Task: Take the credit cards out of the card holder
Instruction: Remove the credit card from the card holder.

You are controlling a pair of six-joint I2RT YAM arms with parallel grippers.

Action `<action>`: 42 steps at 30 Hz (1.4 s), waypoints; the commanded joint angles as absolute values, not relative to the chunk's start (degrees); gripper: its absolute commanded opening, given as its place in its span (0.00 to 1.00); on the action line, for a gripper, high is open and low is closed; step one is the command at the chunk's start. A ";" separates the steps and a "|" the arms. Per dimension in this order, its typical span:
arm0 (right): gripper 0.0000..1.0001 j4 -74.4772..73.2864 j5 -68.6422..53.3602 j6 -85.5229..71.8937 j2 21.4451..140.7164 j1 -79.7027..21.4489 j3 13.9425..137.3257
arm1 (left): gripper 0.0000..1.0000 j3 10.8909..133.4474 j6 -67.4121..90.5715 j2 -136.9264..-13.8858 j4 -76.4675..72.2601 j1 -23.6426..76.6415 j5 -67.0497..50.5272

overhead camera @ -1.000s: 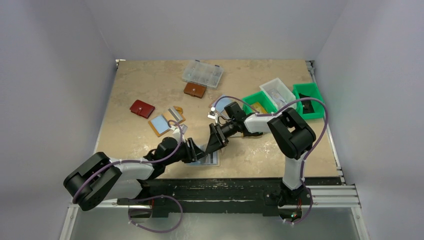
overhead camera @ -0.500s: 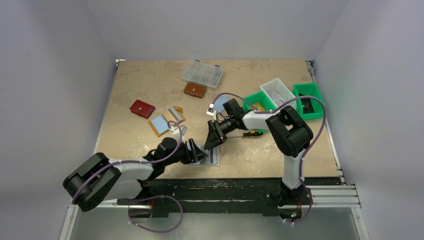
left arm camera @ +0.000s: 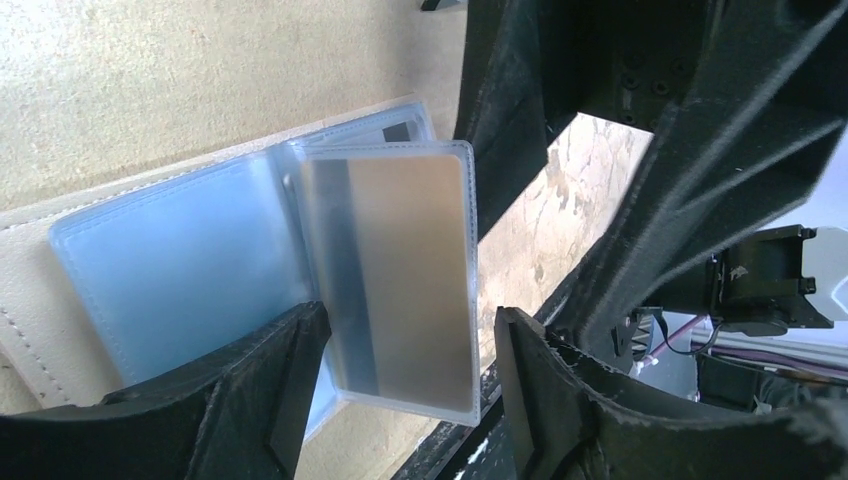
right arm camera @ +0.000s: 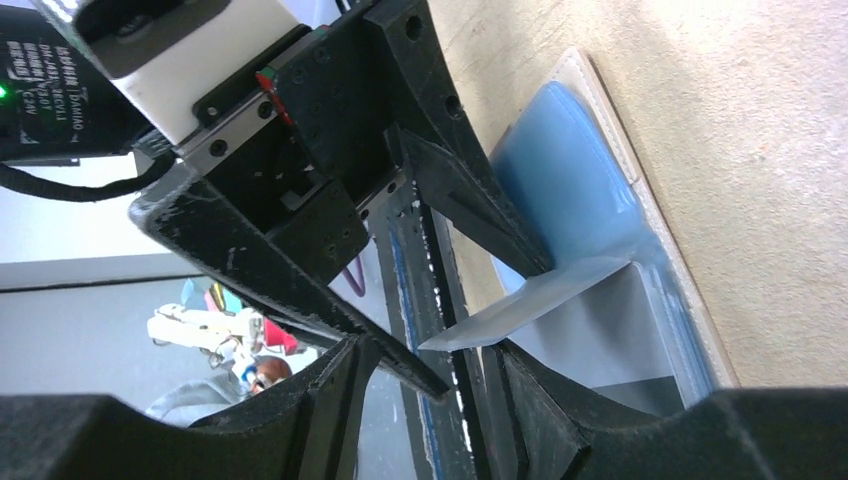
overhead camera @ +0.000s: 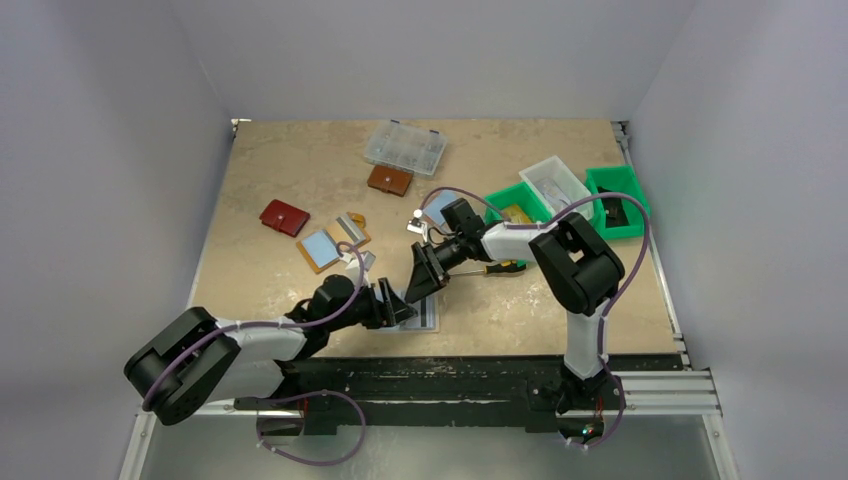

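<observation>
The card holder [left arm camera: 40,300] lies open near the table's front edge, tan outside with pale blue clear sleeves; it also shows in the top view [overhead camera: 428,318]. One sleeve holding a tan card with a dark stripe [left arm camera: 400,290] stands up from it. My left gripper [left arm camera: 405,400] is open, its jaws either side of that sleeve. My right gripper [right arm camera: 430,370] is open just above the holder, facing the left gripper's fingers, with the lifted sleeve's corner [right arm camera: 480,325] between its jaws. In the top view the two grippers [overhead camera: 393,305] [overhead camera: 420,283] nearly touch.
A red wallet [overhead camera: 284,217] and a brown wallet [overhead camera: 388,180] lie further back. Another open card holder lies left of centre. A clear organiser box [overhead camera: 404,147], green bins [overhead camera: 616,200], a white bin [overhead camera: 555,182] and a screwdriver [overhead camera: 497,267] are behind and to the right.
My right arm's wrist has shifted slightly back and left, its gripper staying over the card holder. My left arm has barely moved.
</observation>
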State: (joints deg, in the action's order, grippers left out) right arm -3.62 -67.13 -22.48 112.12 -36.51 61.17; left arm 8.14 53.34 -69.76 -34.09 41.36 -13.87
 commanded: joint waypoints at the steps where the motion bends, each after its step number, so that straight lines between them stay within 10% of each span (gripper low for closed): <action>1: 0.54 -0.31 -71.12 -24.43 110.67 -37.60 61.75 | 0.64 7.78 52.65 -71.15 -31.80 41.22 -13.33; 7: 0.54 -0.29 -71.16 -24.58 110.61 -37.62 61.64 | 0.44 8.41 52.66 -68.85 -26.09 41.23 -9.73; 42: 0.54 -37.44 -61.99 21.57 109.42 -37.44 73.73 | 0.33 7.40 53.56 -56.88 -15.12 38.09 -3.75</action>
